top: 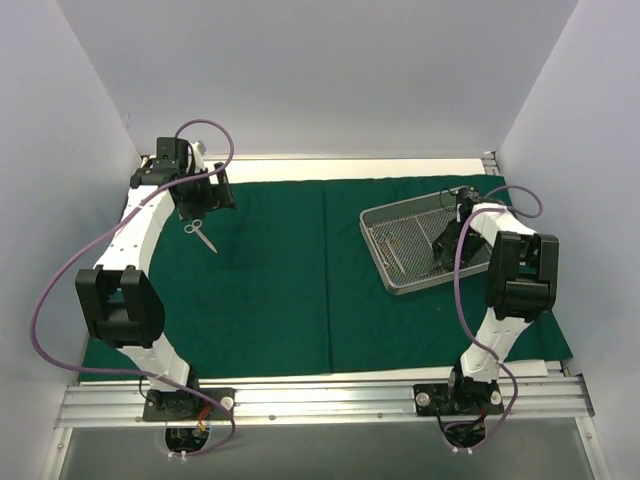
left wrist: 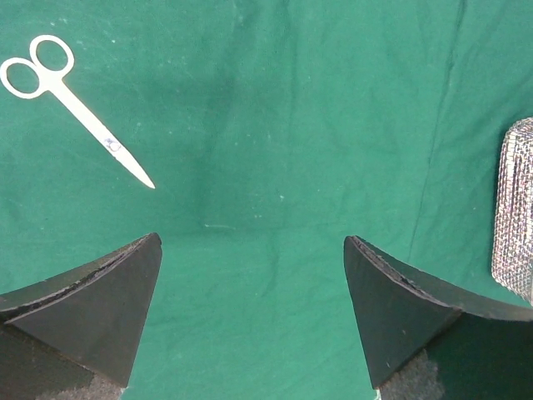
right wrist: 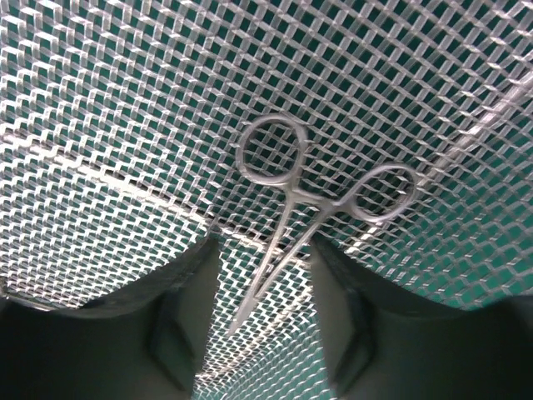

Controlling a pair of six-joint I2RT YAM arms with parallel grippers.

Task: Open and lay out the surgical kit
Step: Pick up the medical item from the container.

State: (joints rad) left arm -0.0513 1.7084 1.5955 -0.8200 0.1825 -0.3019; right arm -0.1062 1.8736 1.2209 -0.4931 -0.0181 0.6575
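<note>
Nearest the top camera, both arms (top: 130, 300) stand over the flat green drape (top: 280, 290): scissors (top: 200, 235) just beside the left hand (top: 200, 200), mesh tray (top: 415, 203) under the right hand (top: 445, 245). Left wrist view: that hand gapes wide and empty, with the scissors ahead-left, tips angled back toward it. Right wrist view: the half-open hand straddles the shanks of the forceps (right wrist: 287, 218) in the tray, rings ahead, apparently not gripped yet.

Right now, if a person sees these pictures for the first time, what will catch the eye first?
The dark green drape spread over the table dominates, with a silver wire-mesh tray lying on its far right part. One pair of scissors lies alone on the drape at far left, near the open left gripper. Inside the tray, the right gripper has its jaws on either side of ring-handled forceps.
</note>
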